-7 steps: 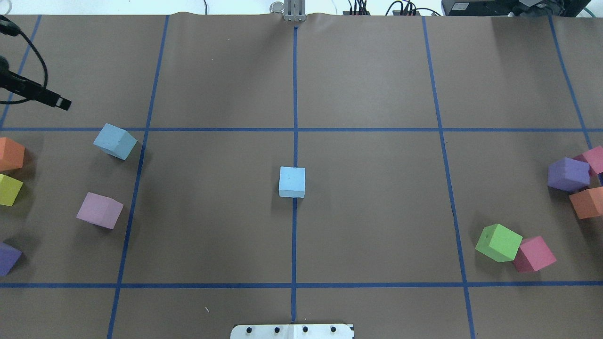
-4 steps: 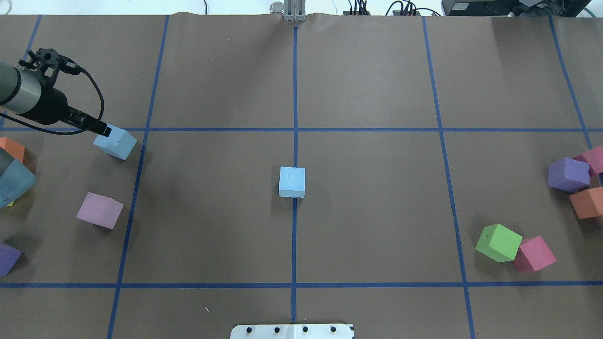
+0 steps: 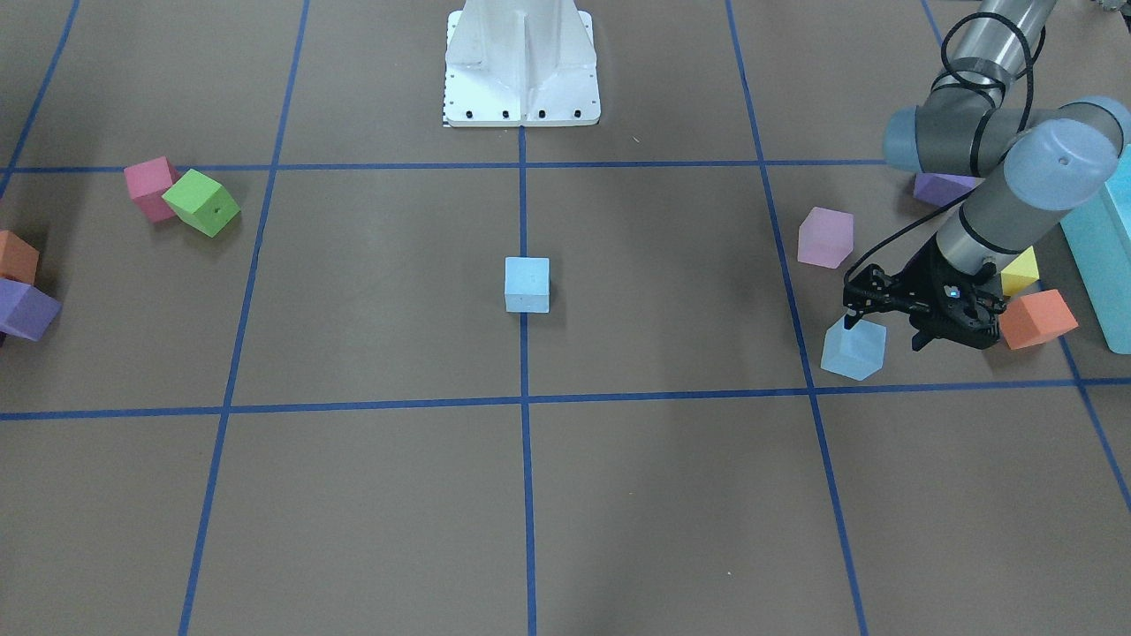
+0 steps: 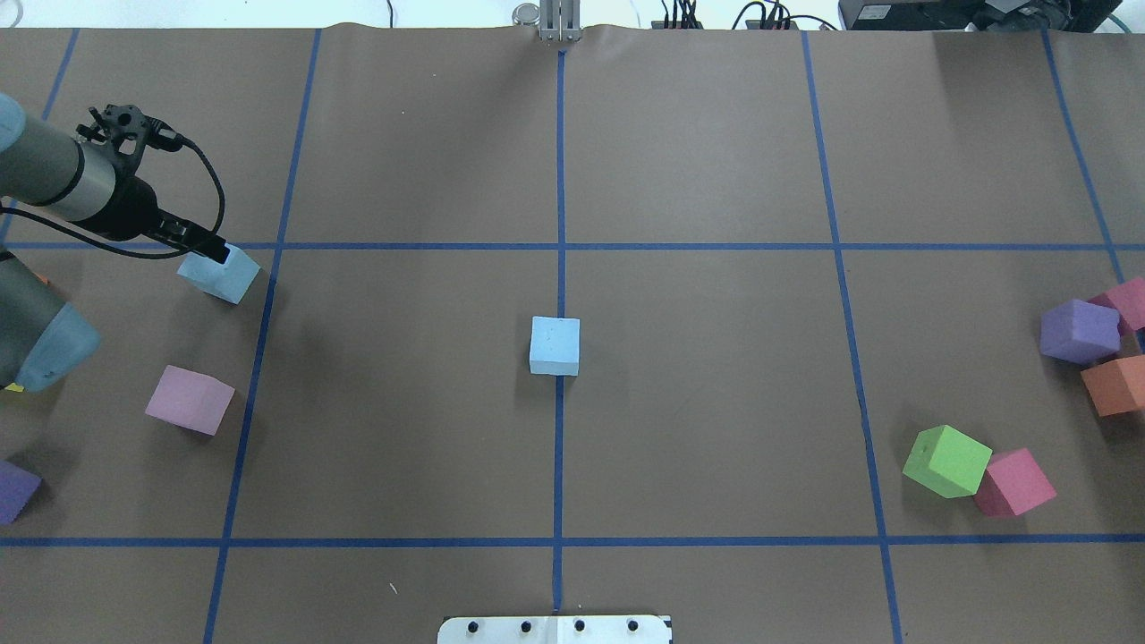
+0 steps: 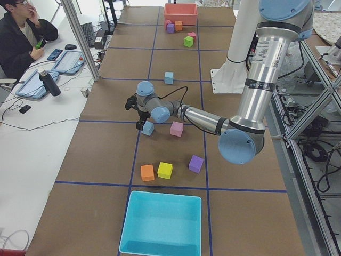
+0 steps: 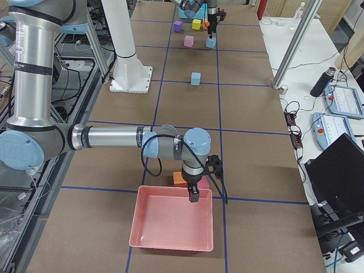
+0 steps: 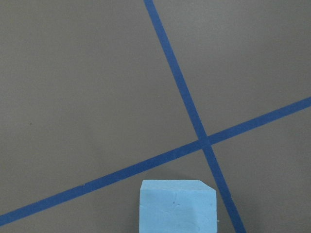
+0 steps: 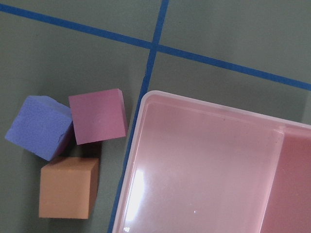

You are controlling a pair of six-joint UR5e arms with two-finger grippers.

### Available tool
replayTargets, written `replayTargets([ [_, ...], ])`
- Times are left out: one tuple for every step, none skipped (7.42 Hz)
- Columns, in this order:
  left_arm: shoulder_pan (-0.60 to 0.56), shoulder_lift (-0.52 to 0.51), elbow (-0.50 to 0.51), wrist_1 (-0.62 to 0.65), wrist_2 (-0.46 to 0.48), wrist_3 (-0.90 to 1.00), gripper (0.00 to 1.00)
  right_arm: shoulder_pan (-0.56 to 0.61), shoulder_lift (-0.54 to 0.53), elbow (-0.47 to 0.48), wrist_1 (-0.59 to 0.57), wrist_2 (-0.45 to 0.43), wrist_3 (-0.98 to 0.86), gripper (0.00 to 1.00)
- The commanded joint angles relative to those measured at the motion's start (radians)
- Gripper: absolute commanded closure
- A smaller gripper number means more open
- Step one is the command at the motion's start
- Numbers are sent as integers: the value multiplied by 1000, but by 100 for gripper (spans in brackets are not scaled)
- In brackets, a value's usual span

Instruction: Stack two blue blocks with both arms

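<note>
Brown table (image 4: 698, 402) | left gripper (image 3: 882, 333) spread wide over 1 blue block (image 3: 853, 352) | 2nd block (image 3: 527, 284) mid-table, well apart

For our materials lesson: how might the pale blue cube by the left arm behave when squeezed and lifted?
The pale blue cube looks like matte foam, so probably light and squashy. Its flat faces suggest it would slide, not roll, if pushed.

Matt foam block (image 4: 555, 345), glossy tray (image 8: 204, 165)
</note>
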Motion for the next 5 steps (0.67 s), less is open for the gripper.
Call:
replayTargets([
  [19,-15,18,0,5,-36,2,0,0,-2,0,-1,0,0],
  [48,-18,20,-3,48,-55,2,0,0,-3,0,-1,1,0],
  [68,-18,28,-3,64,-55,2,0,3,-9,2,-1,4,0],
  [70,-17,34,-3,67,-52,2,0,8,-18,2,-2,6,0],
  [73,-17,52,-16,74,-52,2,0,8,-18,2,-2,6,0],
])
